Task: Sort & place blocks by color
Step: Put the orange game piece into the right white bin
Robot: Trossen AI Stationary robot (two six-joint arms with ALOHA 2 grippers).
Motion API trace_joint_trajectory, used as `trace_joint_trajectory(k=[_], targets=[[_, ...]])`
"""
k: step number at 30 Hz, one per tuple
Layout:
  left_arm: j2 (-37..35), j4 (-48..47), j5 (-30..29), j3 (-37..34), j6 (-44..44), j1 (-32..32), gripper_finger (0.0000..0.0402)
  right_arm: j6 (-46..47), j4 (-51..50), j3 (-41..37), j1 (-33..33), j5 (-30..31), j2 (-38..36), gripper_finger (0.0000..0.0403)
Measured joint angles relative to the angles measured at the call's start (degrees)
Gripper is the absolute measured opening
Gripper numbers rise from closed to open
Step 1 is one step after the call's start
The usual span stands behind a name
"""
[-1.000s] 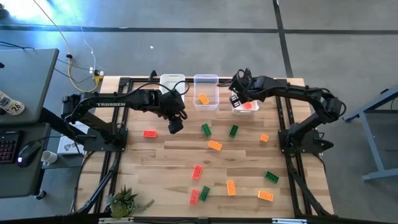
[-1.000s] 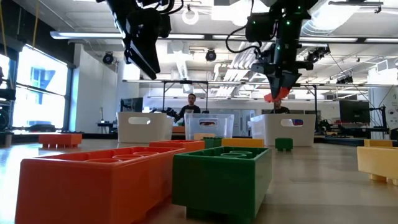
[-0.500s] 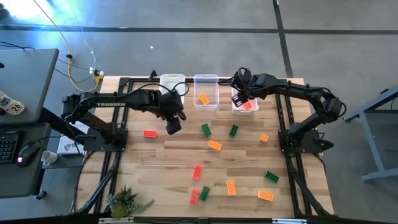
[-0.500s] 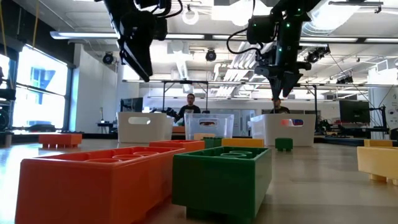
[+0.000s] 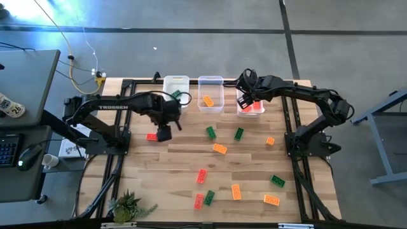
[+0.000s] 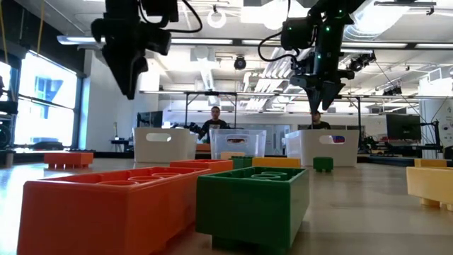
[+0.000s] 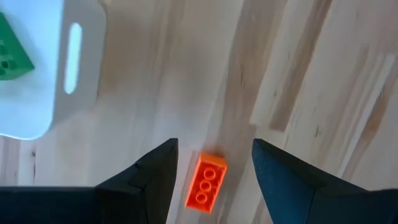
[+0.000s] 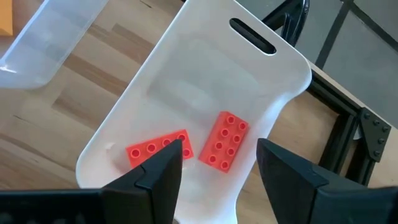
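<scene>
High view: three translucent bins stand in a row at the far edge of the worktop (image 5: pixel 191 159); the middle bin (image 5: pixel 210 93) serves as landmark; the left hand (image 5: pixel 164 134) hangs left of it and nearer the front, over a red block (image 5: pixel 152 136), probably lined up to pick it; the right hand (image 5: pixel 243 102) hangs just right of it, over the right bin (image 5: pixel 251 107); about a dozen loose blocks (image 5: pixel 220 149) in green, orange and red lie scattered in front of the middle bin; an orange one lies inside it; the word TROSSEN is readable on the left arm.

Low view: both hands hang above the bin row, neither touching anything; a person shows in the room behind the middle bin.

Left wrist view: fingers apart, empty; the red block lies on the bare wood between them; a green block (image 7: pixel 12 56) lies in the left bin (image 7: pixel 68 93), so that bin seems to be for green.

Right wrist view: fingers apart, nothing gripped; two red blocks (image 8: pixel 224 141) lie side by side in the right bin, so red appears to go there.
</scene>
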Motion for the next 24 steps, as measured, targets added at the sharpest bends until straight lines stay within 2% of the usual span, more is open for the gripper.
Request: trace_joint_trajectory(k=[5,12,18,24], targets=[[0.0,-0.29,-2.29,-0.68,2.55,-3.87,0.0195,0.0,-0.01,0.0,0.0,-0.2,0.0,0.0195],[0.0,1.01,-6.47,-6.76,1.96,-8.93,0.0195,0.0,-0.05,0.0,0.0,-0.44,0.0,0.0195],[0.0,6.53,-6.49,-10.96,1.09,-10.65,0.0195,0.01,-0.01,0.0,0.0,-0.44,0.0,0.0195],[0.0,16.76,-3.23,-11.3,6.67,-12.9,0.0195,0.01,0.0,0.0,0.0,-0.44,0.0,0.0195]])
